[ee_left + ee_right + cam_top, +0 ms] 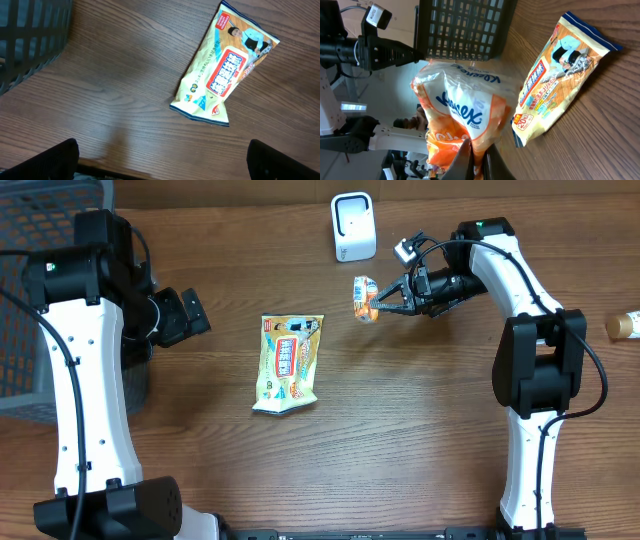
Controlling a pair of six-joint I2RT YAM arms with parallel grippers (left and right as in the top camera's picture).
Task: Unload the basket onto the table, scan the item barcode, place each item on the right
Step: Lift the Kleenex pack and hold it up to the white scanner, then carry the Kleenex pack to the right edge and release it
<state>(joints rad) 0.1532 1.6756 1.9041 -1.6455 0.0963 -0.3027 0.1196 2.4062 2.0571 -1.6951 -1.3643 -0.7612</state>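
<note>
We are presenting the item: over the table (400,440), the right arm (520,290) stretches toward the scanner (353,226). The right gripper (384,306) pinches the tissue pack (364,298) aloft just beside it. Next, we likely must turn its barcode scannerward. The left gripper (198,315) gapes empty near the snack bag (288,362).

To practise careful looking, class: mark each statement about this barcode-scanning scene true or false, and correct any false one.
1. The right gripper is shut on the tissue packet. True.
2. The snack bag lies inside the basket. False: it lies flat on the table, apart from the basket.
3. The left gripper holds the snack bag. False: it is open and empty, beside the bag.
4. The white scanner stands close to the raised tissue packet. True.
</note>
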